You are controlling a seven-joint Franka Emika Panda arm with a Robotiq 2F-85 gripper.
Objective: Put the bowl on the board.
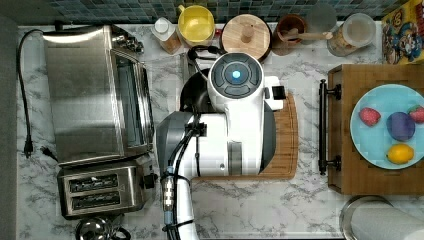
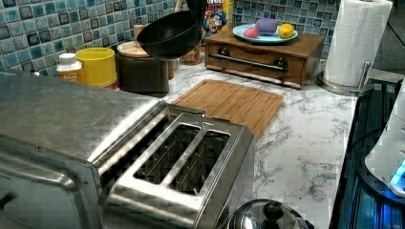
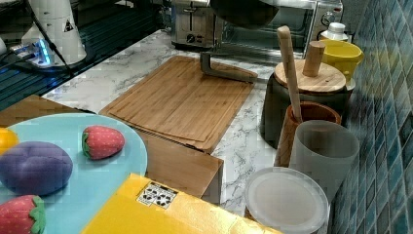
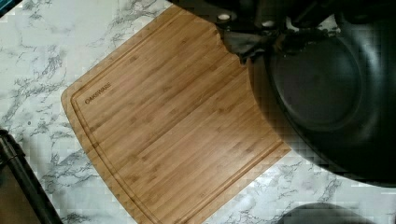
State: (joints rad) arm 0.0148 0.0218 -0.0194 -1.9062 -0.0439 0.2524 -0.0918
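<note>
We see the bowl (image 2: 169,34) lifted clear of the counter in the left view, tilted, near the top centre of the frame, with the board (image 2: 230,102) lying flat below it in the middle of the picture and nothing resting on it. In the wrist view the bowl (image 4: 327,88) fills the right side, its dark inside facing the camera, and the gripper (image 4: 252,35) at the top of the frame is clamped on its rim. The board (image 4: 173,126) spreads across the centre of the wrist view, bare, on the marble counter (image 4: 37,56).

In the top view the arm's white body covers most of the board (image 1: 286,140), whose right edge shows at centre right; a dark sliver of the bowl (image 1: 190,92) peeks out at the arm's left. The wooden tray (image 1: 350,165) with the blue plate (image 1: 380,100) of toy fruit sits at the right edge of the top view, and the toaster (image 1: 102,192) lies at lower left. In the right view the bowl's underside (image 3: 243,12) hangs at the top centre above the far end of the board (image 3: 185,100).
</note>
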